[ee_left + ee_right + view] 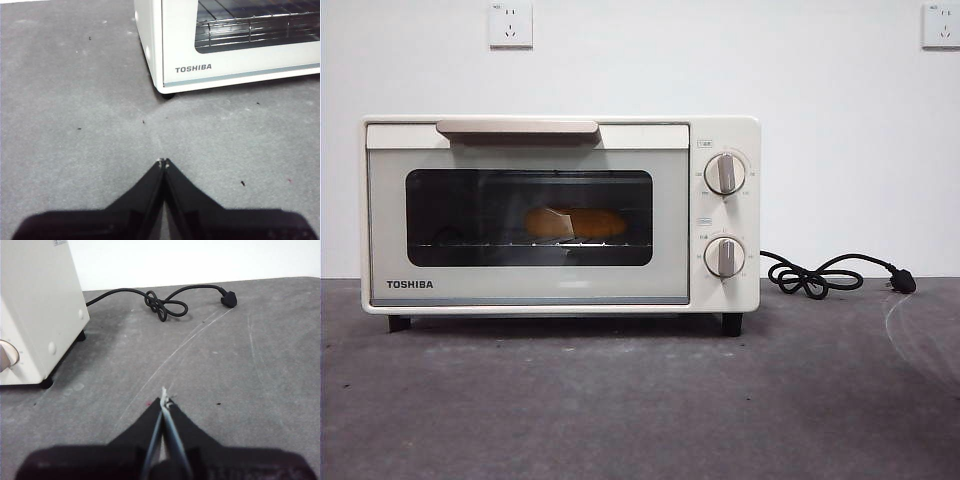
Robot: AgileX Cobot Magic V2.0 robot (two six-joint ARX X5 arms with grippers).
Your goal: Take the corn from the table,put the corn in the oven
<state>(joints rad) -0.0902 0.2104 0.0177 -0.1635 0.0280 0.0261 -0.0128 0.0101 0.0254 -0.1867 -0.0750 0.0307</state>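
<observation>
Lying on the wire rack behind the closed glass door of the oven (560, 215), which is standing toward the table's (620, 410) back edge, the corn (576, 223) is resting inside while the left gripper (163, 162) and right gripper (165, 402) are hovering over bare table, jaws pressed together, gripping nothing.

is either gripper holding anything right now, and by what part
Nothing is held. The left gripper and right gripper are both shut on nothing above the table. The corn lies inside the closed oven.
</observation>
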